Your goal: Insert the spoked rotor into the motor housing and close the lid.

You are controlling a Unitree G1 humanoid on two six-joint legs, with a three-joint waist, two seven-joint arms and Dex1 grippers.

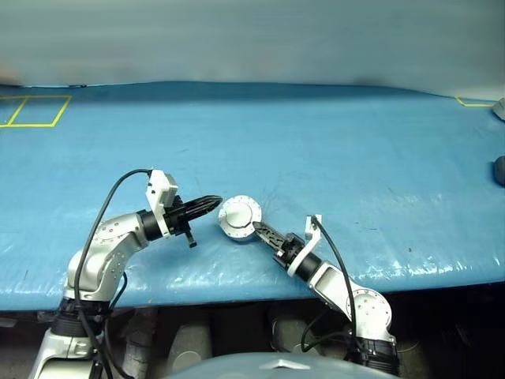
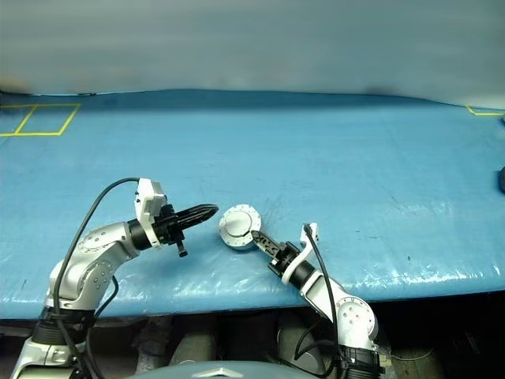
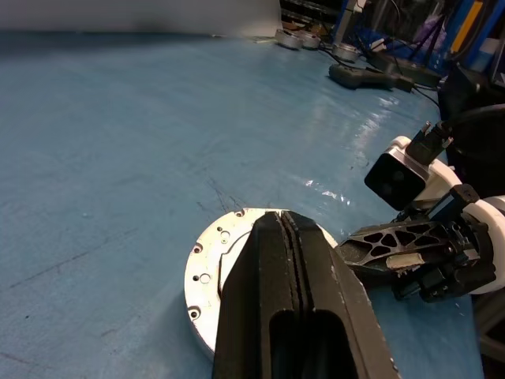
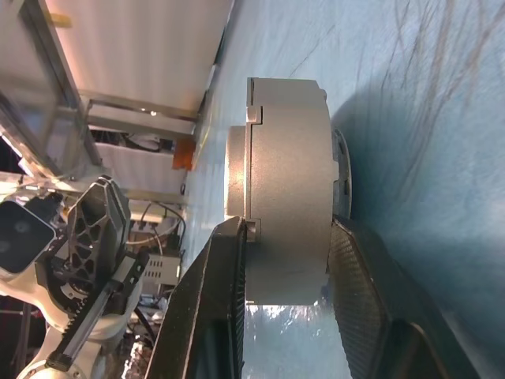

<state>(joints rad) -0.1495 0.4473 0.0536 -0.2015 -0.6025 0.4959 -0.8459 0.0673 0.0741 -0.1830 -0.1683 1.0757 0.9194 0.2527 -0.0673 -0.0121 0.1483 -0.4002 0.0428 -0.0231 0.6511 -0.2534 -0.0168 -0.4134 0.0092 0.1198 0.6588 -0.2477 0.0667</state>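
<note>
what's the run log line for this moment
lid: closed on housing | right gripper: shut on housing | left gripper: shut, empty, beside lid | surface: blue table

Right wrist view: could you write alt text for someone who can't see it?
Two black fingers of the right gripper clamp a round silver-grey metal motor housing with its lid closed, held roughly flat just above a blue table cover. Beside it, the left gripper is shut.

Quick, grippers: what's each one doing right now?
Left gripper: shut, empty.
Right gripper: shut on the closed motor housing, gripping its edge.
</note>
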